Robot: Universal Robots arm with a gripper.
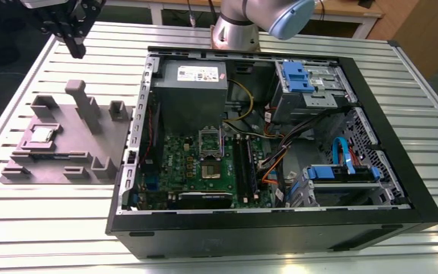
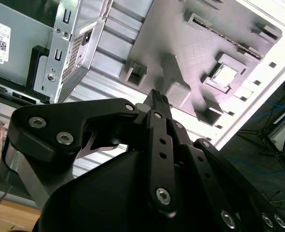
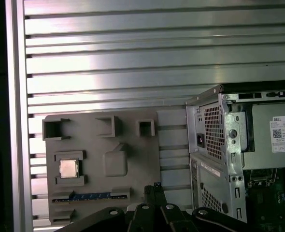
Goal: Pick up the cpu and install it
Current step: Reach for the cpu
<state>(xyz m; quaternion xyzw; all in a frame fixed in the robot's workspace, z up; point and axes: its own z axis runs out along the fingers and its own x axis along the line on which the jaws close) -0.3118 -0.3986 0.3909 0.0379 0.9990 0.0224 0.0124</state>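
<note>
The cpu [image 1: 41, 135] lies flat in a square pocket of the grey holder [image 1: 82, 140]. The holder rests on the slatted desk [image 1: 52, 217], just beside the open computer case [image 1: 280, 234]. The claw [image 1: 76, 52] hangs in the air near the holder, well apart from the cpu. Its fingertips are drawn together and it holds nothing.

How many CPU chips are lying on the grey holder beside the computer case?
1. The cpu sits in a square recess of the grey holder, on the exterior view's left of the open computer case. No second one seems hidden.
</note>
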